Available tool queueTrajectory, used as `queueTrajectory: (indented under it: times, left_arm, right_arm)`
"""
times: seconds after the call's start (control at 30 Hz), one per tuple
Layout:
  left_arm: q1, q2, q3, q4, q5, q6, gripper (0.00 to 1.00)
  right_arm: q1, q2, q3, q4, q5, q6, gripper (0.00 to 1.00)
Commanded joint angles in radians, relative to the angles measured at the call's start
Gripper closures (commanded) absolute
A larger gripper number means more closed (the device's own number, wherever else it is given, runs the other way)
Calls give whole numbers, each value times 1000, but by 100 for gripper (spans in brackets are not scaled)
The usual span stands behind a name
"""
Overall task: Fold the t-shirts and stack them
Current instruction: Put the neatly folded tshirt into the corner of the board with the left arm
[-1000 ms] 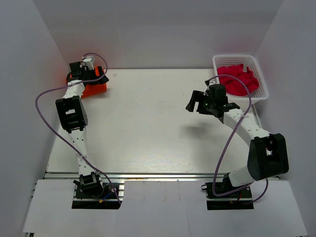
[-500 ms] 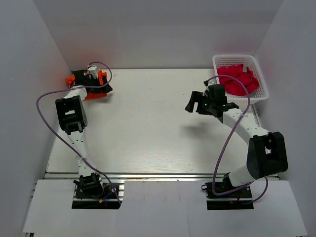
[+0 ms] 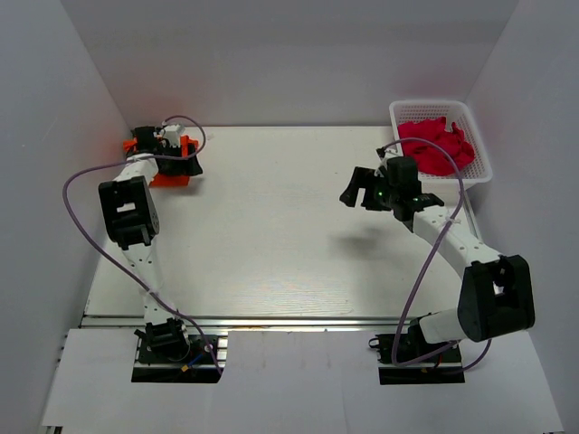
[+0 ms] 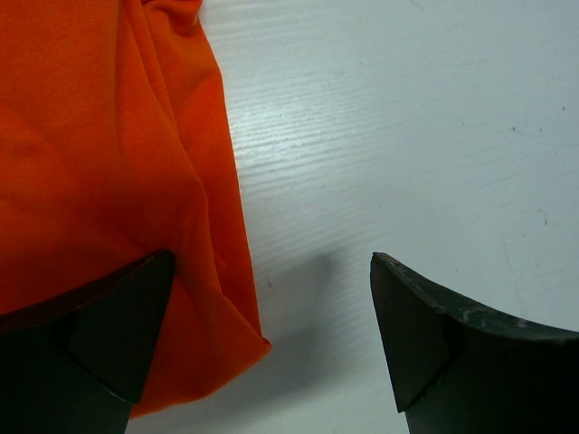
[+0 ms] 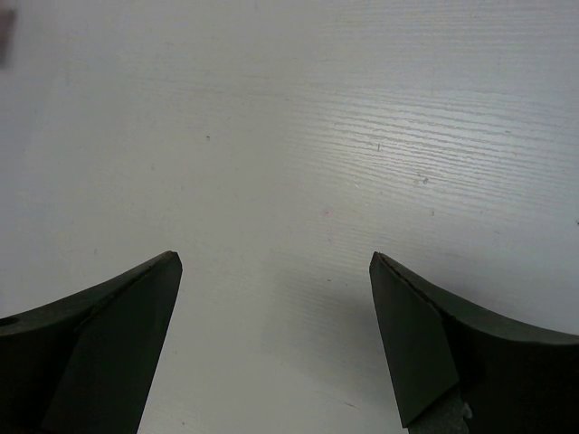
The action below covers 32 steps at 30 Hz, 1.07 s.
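Since a second ago the left arm has swung its wrist round over the far-left corner of the counter (image 3: 271, 226), so that less of the orange-red tee (image 4: 90, 136) shows from above. The right arm's elbow has dropped nearer its base, while its gripper has barely shifted.

The orange-red tee lies in that far-left corner. From above the arm covers most of it, so its long axis is hard to judge. In the left wrist view its free edge runs down the frame, with soft folds alongside, and ends in a corner low in the frame.

The left gripper (image 4: 271, 262) stands spread wide and holds nothing. One finger is over the fabric, though whether it touches I cannot tell. The other is over bare counter beside the tee's edge.

The right gripper (image 5: 276, 258) is also spread wide and empty. It is over bare counter right of the middle, just in front of the basket.

The white lattice basket (image 3: 483, 149) sits at the far-right corner. The crimson-pink tees (image 3: 434, 145) lie in it in a crumpled heap, unfolded, with no clear direction.
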Motion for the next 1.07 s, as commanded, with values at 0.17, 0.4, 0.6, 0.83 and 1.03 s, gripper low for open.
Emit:
queueTrajectory:
  times: [0.17,0.4,0.6,0.83,1.03]
  left_arm:
    - [-31,-301,11,-127,-83,-94,0]
    - [-245,-721,-384,23,-299,-249,0]
    - [-448,-1010,-745,86,-417,-396,0]
    - [-553,-1199,-951,76,-411,-441,0]
    - [-586,-1287,-978,97,-411,-441,0]
  right_arm:
    - [-2,-110,-47,150,-9,9,10]
    - [-2,-167,-158,225,-34,62,10]
    - [-4,-260,-276,259,-69,72,10]
    - [-1,-429,-411,268,-62,54,10]
    - [-4,-489,-448,261,-46,26,10]
